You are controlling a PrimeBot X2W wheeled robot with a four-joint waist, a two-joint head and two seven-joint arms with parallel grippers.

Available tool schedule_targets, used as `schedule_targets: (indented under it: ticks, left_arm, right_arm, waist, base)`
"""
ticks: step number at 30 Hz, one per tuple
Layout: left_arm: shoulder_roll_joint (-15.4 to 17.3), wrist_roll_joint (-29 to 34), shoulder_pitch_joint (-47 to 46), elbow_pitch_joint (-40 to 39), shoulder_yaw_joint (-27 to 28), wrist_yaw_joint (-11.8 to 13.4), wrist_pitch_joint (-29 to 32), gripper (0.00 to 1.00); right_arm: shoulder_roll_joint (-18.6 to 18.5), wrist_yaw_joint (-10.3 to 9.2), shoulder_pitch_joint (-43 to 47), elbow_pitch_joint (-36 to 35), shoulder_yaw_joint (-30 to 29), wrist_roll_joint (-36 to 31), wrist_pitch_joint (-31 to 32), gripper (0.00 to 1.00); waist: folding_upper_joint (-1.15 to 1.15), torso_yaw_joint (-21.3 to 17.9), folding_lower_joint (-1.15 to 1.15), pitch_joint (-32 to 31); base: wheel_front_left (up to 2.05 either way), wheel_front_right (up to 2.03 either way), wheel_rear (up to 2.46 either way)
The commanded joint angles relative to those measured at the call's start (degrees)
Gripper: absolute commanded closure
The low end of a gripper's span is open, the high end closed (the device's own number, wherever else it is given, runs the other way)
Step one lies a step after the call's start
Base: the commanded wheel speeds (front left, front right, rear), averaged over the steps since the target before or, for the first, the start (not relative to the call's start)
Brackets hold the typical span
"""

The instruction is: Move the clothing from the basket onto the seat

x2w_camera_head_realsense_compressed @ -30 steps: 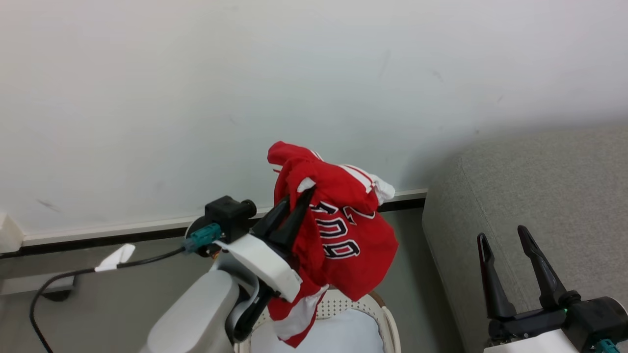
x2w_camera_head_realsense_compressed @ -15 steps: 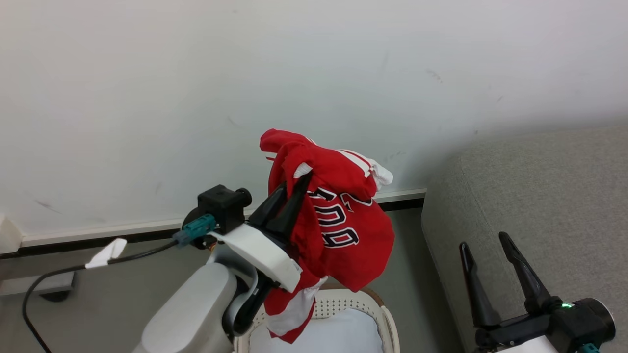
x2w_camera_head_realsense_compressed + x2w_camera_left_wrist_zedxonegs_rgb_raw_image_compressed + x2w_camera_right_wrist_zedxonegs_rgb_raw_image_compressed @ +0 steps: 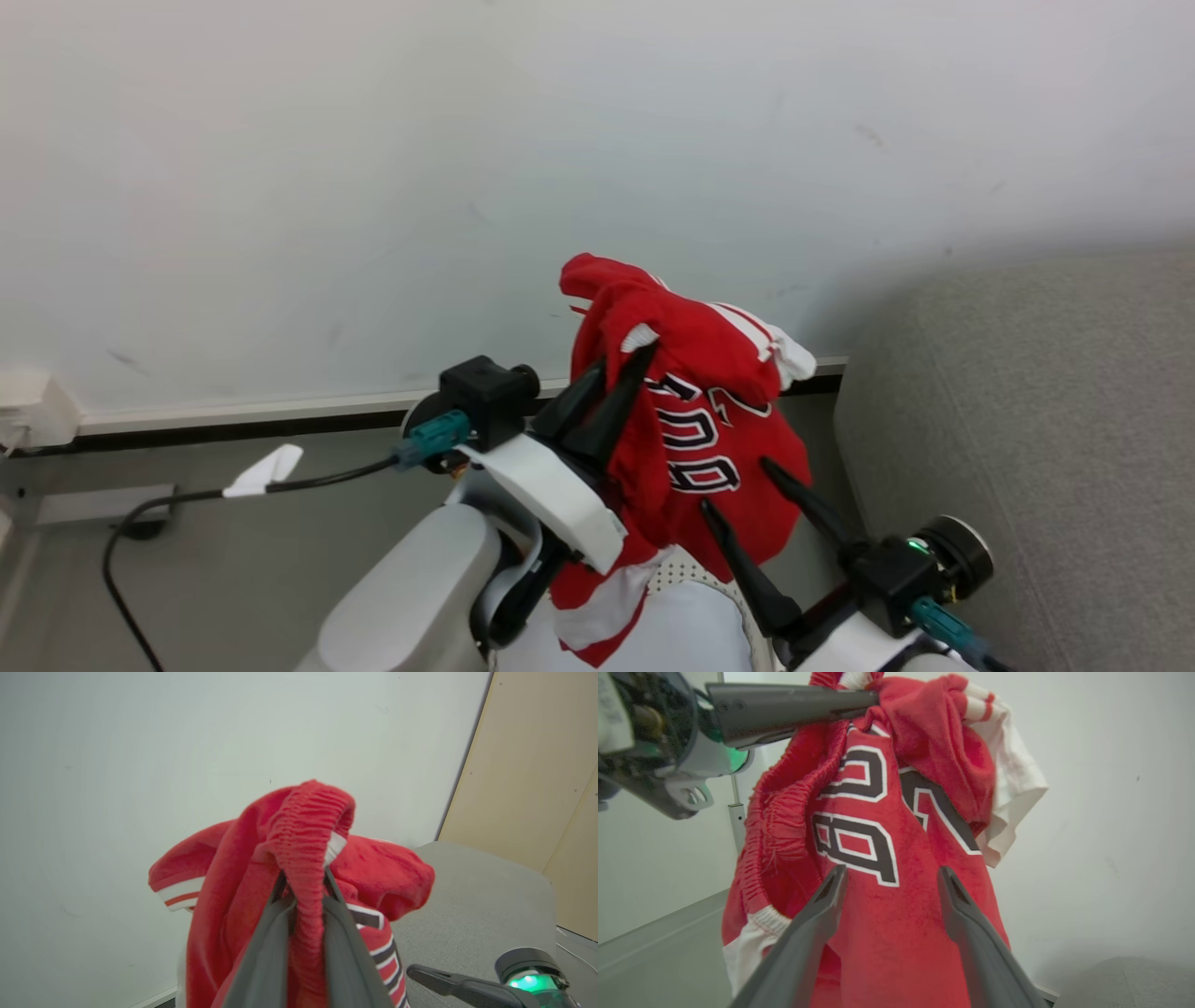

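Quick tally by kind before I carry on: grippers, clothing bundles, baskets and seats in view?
grippers: 2 (left gripper shut on the clothing, right gripper open)
clothing bundle: 1, its separate pieces cannot be told apart
basket: 1
seat: 1
Total: 5

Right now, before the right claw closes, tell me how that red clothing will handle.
Probably floppy: the red clothing drapes in folds from a single pinch in the left claw. Likely light, since a narrow bunch of waistband bears it all. It may swing or slip loose if tugged, so the open right claw should take a thick fold.
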Motion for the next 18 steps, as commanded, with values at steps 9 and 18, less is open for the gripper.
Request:
schedule_targets:
  ticks: [9, 18]
  left_arm:
    - [-2.9, 0.2, -2.4, 1.9, -3.4, -1.1, 0.3, 1.00]
    - [-4.4, -0.6, -3.6, 3.7, -6.1, -1.6, 0.6, 1.00]
  right_arm:
    - [0.2, -0.12, -9.6, 13.6, 13.5, 8.3, 0.0, 0.00]
    - [0.3, -0.12, -14.3, 19.0, 19.4, 13.0, 0.0, 0.00]
  waist:
    - [0.00, 4.7, 0.00, -0.5]
    - [0.00, 6.9, 0.00, -0.7]
  base:
    - [0.00, 0.00, 0.00]
    - [0.00, 0.00, 0.00]
